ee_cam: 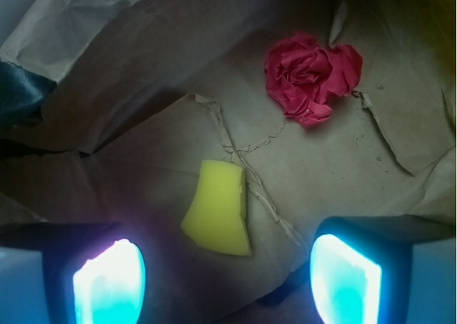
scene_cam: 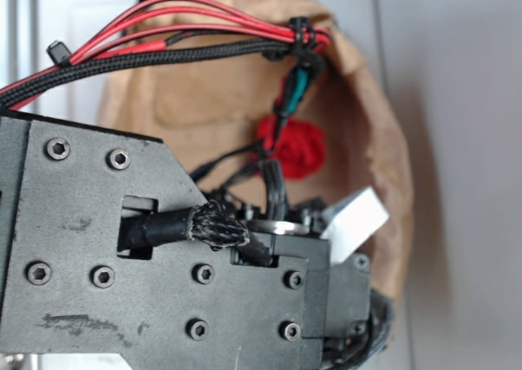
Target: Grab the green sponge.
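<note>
Cables (scene_cam: pixel 188 36), red ones and black ones in one bunch, run across the top of the exterior view. One big black robot arm (scene_cam: pixel 155 280) fills the front. Behind it lies one brown paper bag (scene_cam: pixel 375 117), and one red wad (scene_cam: pixel 294 146) sits on it. One white block (scene_cam: pixel 355 221) pokes out beside the arm. The sponge cannot be seen here, and you cannot tell here how the end effector stands.

In the wrist view there is one green sponge (ee_cam: pixel 218 208), which looks yellow, and one red wad up at the top right. Both lie on the crumpled brown paper. The end effector (ee_cam: pixel 227 285) has two glowing fingers (ee_cam: pixel 108 281), spread wide and holding nothing. The sponge lies between them, a little nearer the one at the picture's left, touching neither.
</note>
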